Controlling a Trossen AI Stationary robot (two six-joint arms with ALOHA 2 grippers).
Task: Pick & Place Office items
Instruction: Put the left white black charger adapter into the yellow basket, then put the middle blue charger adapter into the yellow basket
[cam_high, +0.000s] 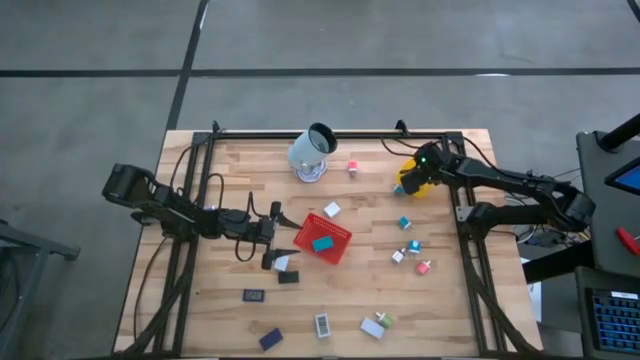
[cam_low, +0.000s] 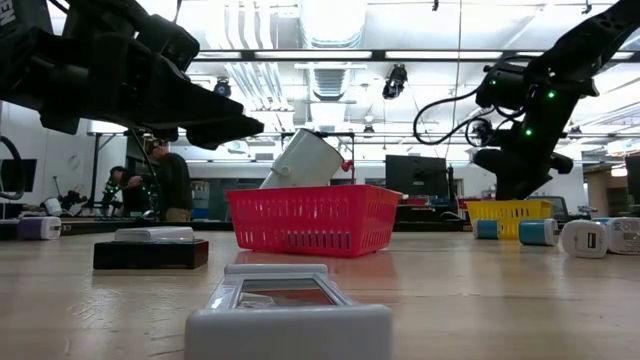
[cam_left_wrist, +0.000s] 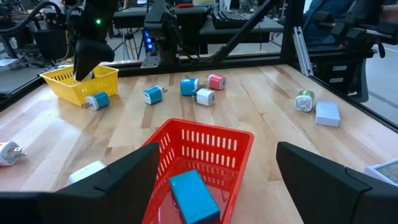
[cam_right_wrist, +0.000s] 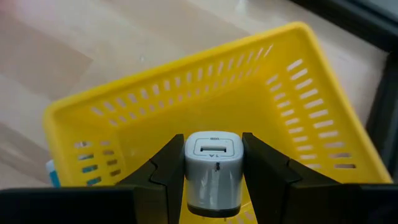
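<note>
My right gripper (cam_high: 415, 180) is over the yellow mesh tray (cam_high: 424, 187) at the far right, shut on a white charger block (cam_right_wrist: 211, 171). My left gripper (cam_high: 273, 238) is open and empty, just left of the red mesh tray (cam_high: 335, 245). A teal block (cam_left_wrist: 193, 196) lies in the red tray. Other office items lie loose on the table: a white block (cam_high: 331, 210), a pink one (cam_high: 353, 167), teal and pink ones (cam_high: 410, 245), a black flat rectangle (cam_high: 254, 295), a dark blue one (cam_high: 270, 339) and a white one (cam_high: 322, 325). My right gripper pinches the white charger block by two opposite sides (cam_right_wrist: 189, 180) between its two fingers (cam_right_wrist: 165, 174). The fingers point down from above into the yellow tray (cam_right_wrist: 186, 106). The block's socket face (cam_right_wrist: 211, 149) is turned up toward the wrist. I cannot tell whether the block touches the tray's floor.
A large pale cup (cam_high: 312, 152) lies tilted at the far middle. A black block with a white one just behind it (cam_high: 286, 270) sits near my left gripper. A white and green pair (cam_high: 377, 325) lies near the front edge. People stand in the room behind (cam_low: 165, 185).
</note>
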